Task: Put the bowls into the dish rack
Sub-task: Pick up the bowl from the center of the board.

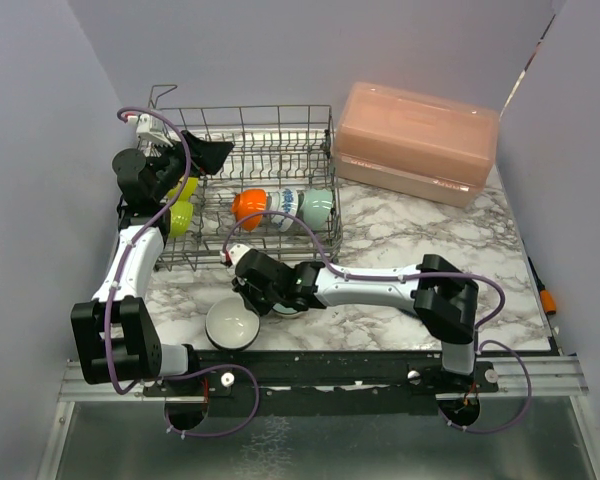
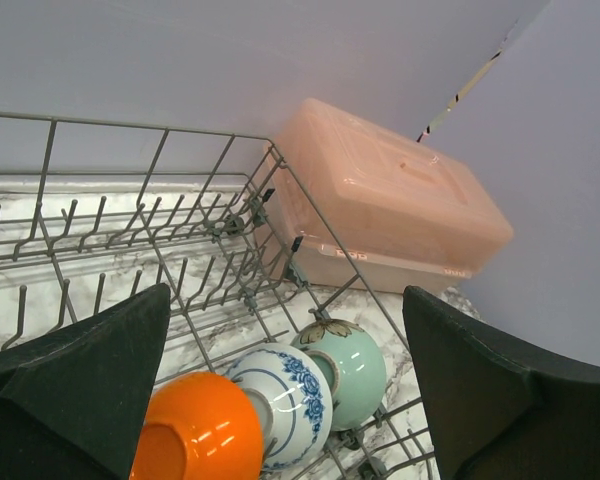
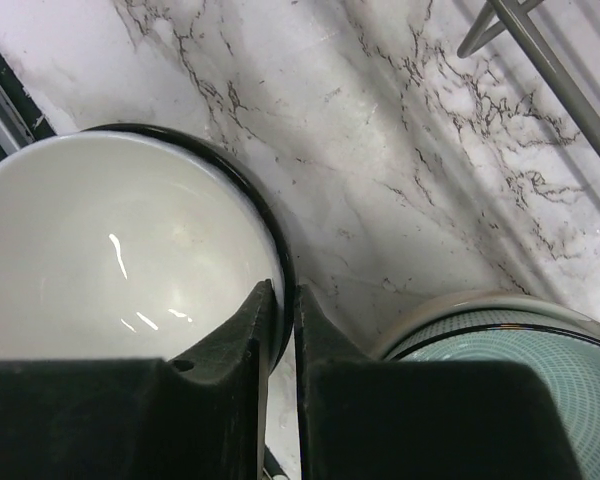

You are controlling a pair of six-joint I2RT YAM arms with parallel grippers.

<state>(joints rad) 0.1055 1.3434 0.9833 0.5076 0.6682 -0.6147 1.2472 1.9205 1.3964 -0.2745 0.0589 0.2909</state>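
A white bowl with a dark rim sits on the marble near the front edge. My right gripper is shut on its rim: in the right wrist view one finger is inside the white bowl and the other outside, with the gripper pinching the rim. A beige bowl with a teal inside stands just right of it. The grey wire dish rack holds an orange bowl, a blue-patterned bowl and a pale teal bowl on edge in a row. A lime-yellow bowl sits at the rack's left end. My left gripper hangs open above the rack.
A pink lidded box stands at the back right, close beside the rack's right end. A small orange object lies at the table's right edge. Purple walls close in on the left, back and right.
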